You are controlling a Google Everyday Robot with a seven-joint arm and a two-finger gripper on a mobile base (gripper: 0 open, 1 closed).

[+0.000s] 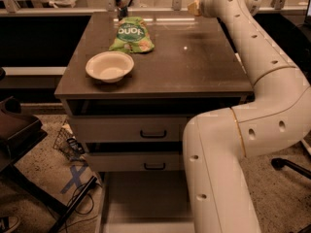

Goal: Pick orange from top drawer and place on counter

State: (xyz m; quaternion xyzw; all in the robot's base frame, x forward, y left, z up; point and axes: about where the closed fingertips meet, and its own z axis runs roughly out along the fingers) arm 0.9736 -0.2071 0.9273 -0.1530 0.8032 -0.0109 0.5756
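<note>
The counter [194, 62] is the grey-brown top of the drawer cabinet. My gripper [195, 7] is at the counter's far right corner, at the end of my white arm [272, 67], which curves round the right side. The lowest drawer [146, 203] stands pulled out at the bottom of the view, and the floor that shows is bare. The orange is not in view.
A white bowl [110, 66] and a green chip bag [131, 34] lie on the counter's left half. Two drawer fronts with black handles [153, 133] are shut. A dark chair [17, 130] and cables [73, 147] are on the floor at the left.
</note>
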